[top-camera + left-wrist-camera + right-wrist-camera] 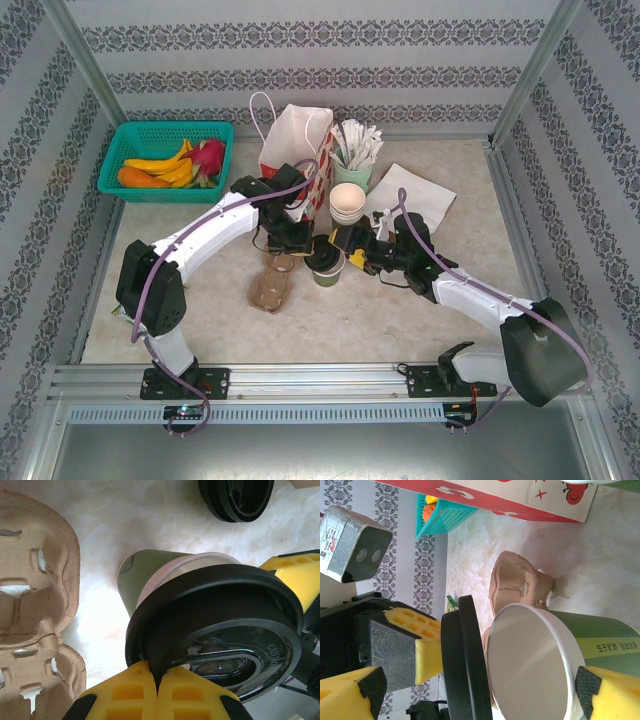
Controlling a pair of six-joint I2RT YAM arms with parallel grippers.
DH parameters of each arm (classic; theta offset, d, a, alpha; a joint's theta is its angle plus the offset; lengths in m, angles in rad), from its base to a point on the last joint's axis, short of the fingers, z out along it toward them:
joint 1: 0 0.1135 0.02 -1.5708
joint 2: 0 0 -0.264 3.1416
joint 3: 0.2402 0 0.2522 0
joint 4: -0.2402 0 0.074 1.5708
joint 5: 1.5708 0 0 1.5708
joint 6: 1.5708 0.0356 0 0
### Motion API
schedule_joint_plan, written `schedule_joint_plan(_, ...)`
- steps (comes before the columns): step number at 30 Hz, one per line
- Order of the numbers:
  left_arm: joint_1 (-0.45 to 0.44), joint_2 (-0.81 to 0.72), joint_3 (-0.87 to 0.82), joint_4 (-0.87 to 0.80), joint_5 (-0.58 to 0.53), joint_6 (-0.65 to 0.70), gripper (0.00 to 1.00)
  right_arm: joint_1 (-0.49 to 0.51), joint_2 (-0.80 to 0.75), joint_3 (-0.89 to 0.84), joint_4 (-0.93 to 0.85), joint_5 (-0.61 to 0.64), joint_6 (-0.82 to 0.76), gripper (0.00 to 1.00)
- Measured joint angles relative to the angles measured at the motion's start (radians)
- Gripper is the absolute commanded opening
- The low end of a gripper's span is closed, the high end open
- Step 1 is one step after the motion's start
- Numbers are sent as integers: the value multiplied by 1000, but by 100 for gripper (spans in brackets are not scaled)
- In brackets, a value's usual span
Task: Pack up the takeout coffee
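- Left tool clenched on the lid rim; lid tilted just over the cup mouth.
- Right tool released, spread wide, straddling the cup.
- Cup stands on the surface, beside the tray.

glossy plastic lid; matt paper cup; rough pulp tray

One pulp tray, one paper bag, one basket.

The left arm and right arm bend inward, wrists nearly meeting, left jaws pinched shut on the lid, right jaws spread wide.
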Motion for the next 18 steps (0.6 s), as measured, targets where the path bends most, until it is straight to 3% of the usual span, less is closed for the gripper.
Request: schedule_joint_plan(18, -20, 75, 71, -35, 2, 4, 0, 0, 0, 0, 0, 4, 0, 98)
